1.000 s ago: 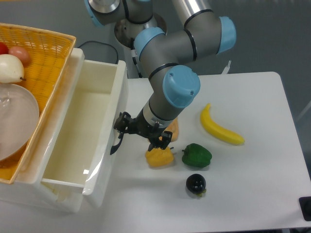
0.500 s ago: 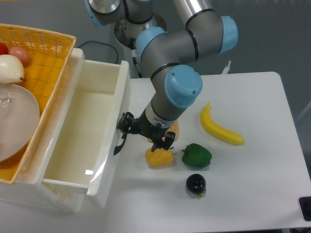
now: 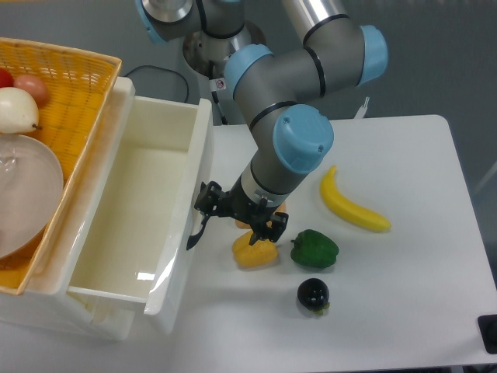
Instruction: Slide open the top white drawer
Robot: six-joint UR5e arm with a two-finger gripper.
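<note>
Far left: yellow wicker basket point(image 3: 81, 78) sits on top of the unit, holding a clear bowl point(image 3: 27, 194) and some round produce. Just right of it, the top white drawer point(image 3: 132, 210) stands pulled well out toward the table point(image 3: 419, 311), interior bare and glossy. Its black handle point(image 3: 196, 225) curves off the drawer front. The gripper point(image 3: 208, 203) is at that handle, fingers wide open. Arm reaches down from above, blue-capped joints visible. Right of the gripper on the table: yellow pepper point(image 3: 255, 252) under the wrist, green pepper point(image 3: 314, 249) just beside it, dark eggplant point(image 3: 313, 294) near the front, banana point(image 3: 353, 203) farther right.
</note>
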